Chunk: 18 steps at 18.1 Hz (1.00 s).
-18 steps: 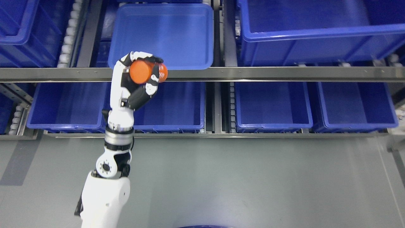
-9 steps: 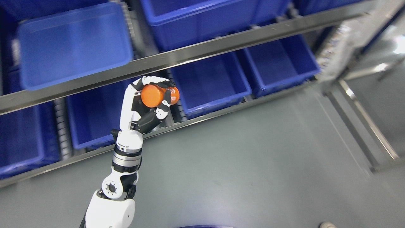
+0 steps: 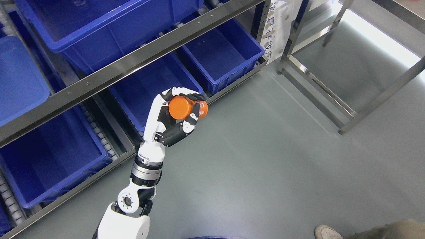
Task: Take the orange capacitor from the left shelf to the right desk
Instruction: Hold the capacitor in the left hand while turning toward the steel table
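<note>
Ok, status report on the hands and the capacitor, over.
Left hand shut on round orange capacitor, held over grey floor. Right hand out of view. Nothing blocking.

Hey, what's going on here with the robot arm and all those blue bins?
The robot's left hand is holding an orange capacitor, its fingers curled around it, raised in front of a metal shelf stocked with blue bins. The capacitor is out of the bins and has not been set down anywhere. A metal-framed stand shows to the right, and a person's shoe is at the bottom right. The right arm is out of view.
</note>
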Available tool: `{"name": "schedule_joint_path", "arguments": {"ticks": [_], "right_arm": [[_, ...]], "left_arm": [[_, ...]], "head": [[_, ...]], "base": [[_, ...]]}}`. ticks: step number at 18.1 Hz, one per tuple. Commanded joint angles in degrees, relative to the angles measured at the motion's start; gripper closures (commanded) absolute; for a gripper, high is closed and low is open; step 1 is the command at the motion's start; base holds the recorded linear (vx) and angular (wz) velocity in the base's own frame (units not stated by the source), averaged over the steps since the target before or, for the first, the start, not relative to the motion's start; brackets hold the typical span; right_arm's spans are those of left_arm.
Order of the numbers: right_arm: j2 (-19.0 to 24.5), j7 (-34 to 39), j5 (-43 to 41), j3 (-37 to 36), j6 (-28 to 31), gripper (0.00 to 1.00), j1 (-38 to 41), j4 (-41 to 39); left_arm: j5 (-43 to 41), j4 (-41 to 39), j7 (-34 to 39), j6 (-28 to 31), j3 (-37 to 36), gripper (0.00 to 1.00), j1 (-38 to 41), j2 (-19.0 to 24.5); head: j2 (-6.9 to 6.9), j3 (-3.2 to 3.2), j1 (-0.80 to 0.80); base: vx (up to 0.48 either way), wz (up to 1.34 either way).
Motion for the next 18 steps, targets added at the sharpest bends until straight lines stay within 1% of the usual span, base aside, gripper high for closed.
{"name": "schedule_joint_path", "arguments": {"ticks": [1,5,9,10,12,18], "right_arm": [[-1.0,0.0,0.4,-0.6,0.0,0.0,1.4,-1.0],[-1.0,0.0,0.4,-0.6,0.0,0.0,1.4,-1.0],[-1.0,0.0,0.4,-0.6,0.0,0.0,1.4,-1.0],[-1.0,0.0,0.4,-0.6,0.0,0.0,1.4,-1.0],[-1.0,0.0,0.4,-0.6,0.0,0.0,1.4,-1.0],[-1.0,0.0,0.4,-0.6,0.0,0.0,1.3,-1.0]], "left_arm": [[1.2,-1.3,-0.1,0.3,-5.2,0.99,-2.6,1.0],[1.4,-1.2,-0.1,1.0,-6.8,0.99,-3.9,1.0],[2.4,-1.2,0.0,1.4,-12.4,0.99,-4.3,1.0],[2.4,-1.2,0.0,1.9,-12.8,0.99,-4.3,1.0],[2.4,-1.2,0.0,2.8,-13.1,0.99,-4.6,1.0],[2.6,-1.2,0.0,2.9,-12.8,0.99,-4.6,1.0]], "head": [[0.0,0.0,0.0],[0.0,0.0,0.0],[0.0,0.0,0.0],[0.0,0.0,0.0],[0.0,0.0,0.0],[0.0,0.0,0.0]], "base": [[0.077,-0.37],[0.105,-0.28],[0.128,-0.33],[0.142,-0.3],[0.164,-0.3],[0.213,-0.24]]}}
